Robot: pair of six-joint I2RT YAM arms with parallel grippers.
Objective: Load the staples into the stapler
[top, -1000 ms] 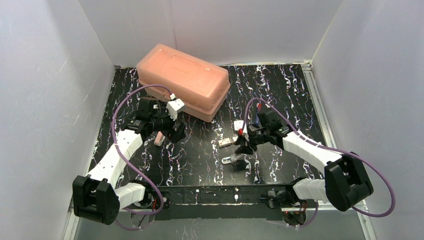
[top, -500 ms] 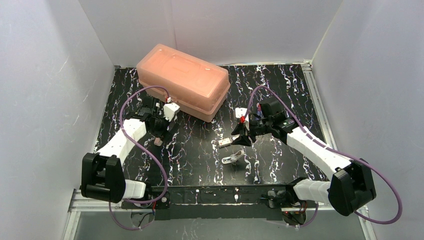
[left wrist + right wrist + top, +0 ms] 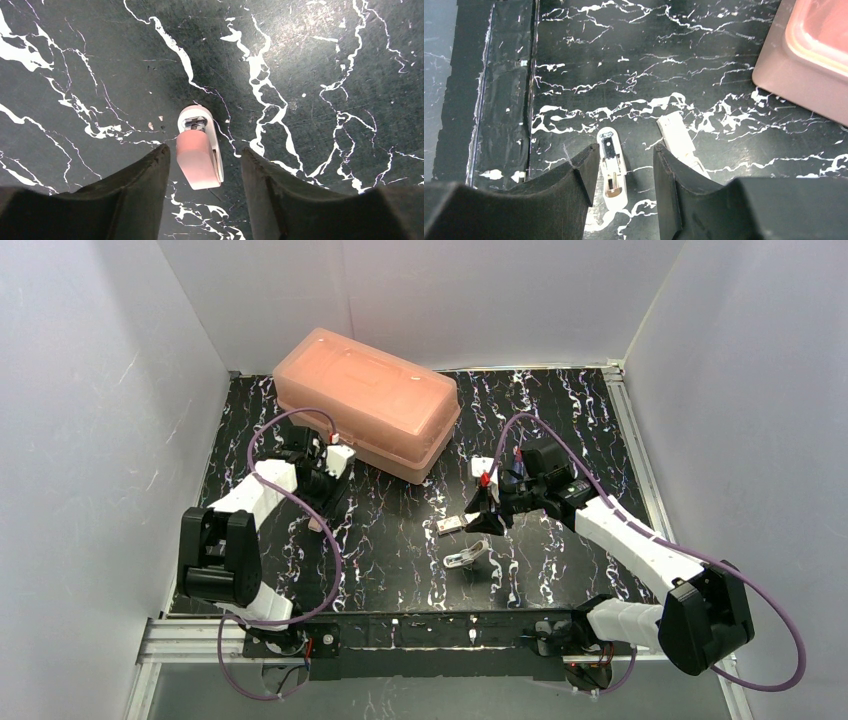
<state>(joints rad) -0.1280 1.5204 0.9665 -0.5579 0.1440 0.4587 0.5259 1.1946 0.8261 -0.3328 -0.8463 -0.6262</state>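
Left claw: the left gripper (image 3: 205, 154) points down at the marble with its fingers spread wide, and there's nothing in its grasp!
Pink piece: a pink-capped stapler piece (image 3: 198, 156) lies flat on the table (image 3: 560, 420), right in the gap between those fingers. It sits closer to one finger, with a sliver of marble showing on either side.
Right claw: the right gripper (image 3: 626, 152) is spread too and holds nothing.
White part: a white stapler part (image 3: 612, 167) with a metal channel along its top lies between the right fingers, apart from both.
Pale block: a small pale block (image 3: 676, 137) lies just beside the white part, and its lower end slips out of sight behind one right finger. I can't tell whether it's the staples.
Container edge: the pink lidded box (image 3: 370, 400) sits at the back. Its near-left corner is close behind the left claw, so that side is tight.
Left margin: the left arm works near the table's left edge and the white wall (image 3: 100, 440).
Middle ground: a broad band of marble lies between the two claws.
Near edge: the front rail (image 3: 489, 100) lies well apart from the white part, with bare marble between them.
Right side: there's plenty of marble behind and to the right of the right arm, out to the metal side rail (image 3: 640, 470).
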